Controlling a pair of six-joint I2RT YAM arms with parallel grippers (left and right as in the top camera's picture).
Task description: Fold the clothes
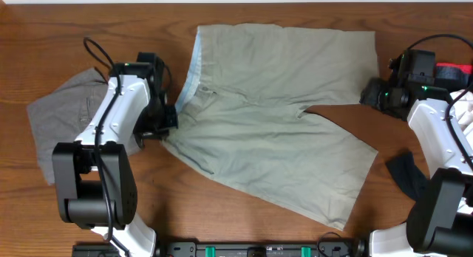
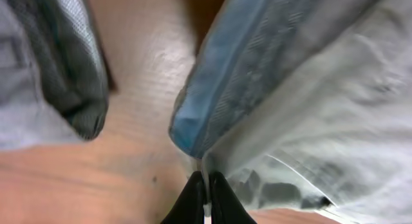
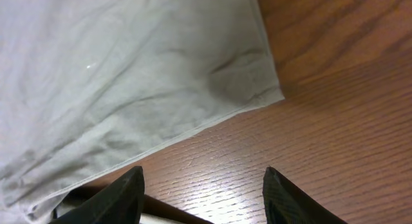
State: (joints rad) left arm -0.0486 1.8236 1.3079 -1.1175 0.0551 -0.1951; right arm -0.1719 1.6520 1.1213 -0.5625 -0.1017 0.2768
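The khaki-beige shorts (image 1: 273,109) lie spread flat mid-table, pale blue inner waistband (image 1: 194,69) to the left, legs pointing right. My left gripper (image 1: 168,125) is shut on the waistband's lower corner. In the left wrist view its black fingers (image 2: 193,201) pinch a thin edge of the khaki cloth (image 2: 322,102) under the blue band (image 2: 225,76). The darker grey shorts (image 1: 63,117) lie crumpled at the left, partly under the left arm. My right gripper (image 1: 369,94) stands open beside the upper leg's hem corner (image 3: 270,95), over bare wood (image 3: 212,179).
A dark crumpled cloth (image 1: 408,176) lies at the right beside the right arm's base. Something red (image 1: 452,69) and something white (image 1: 464,113) sit at the far right edge. The table's back edge (image 1: 236,1) runs along the top.
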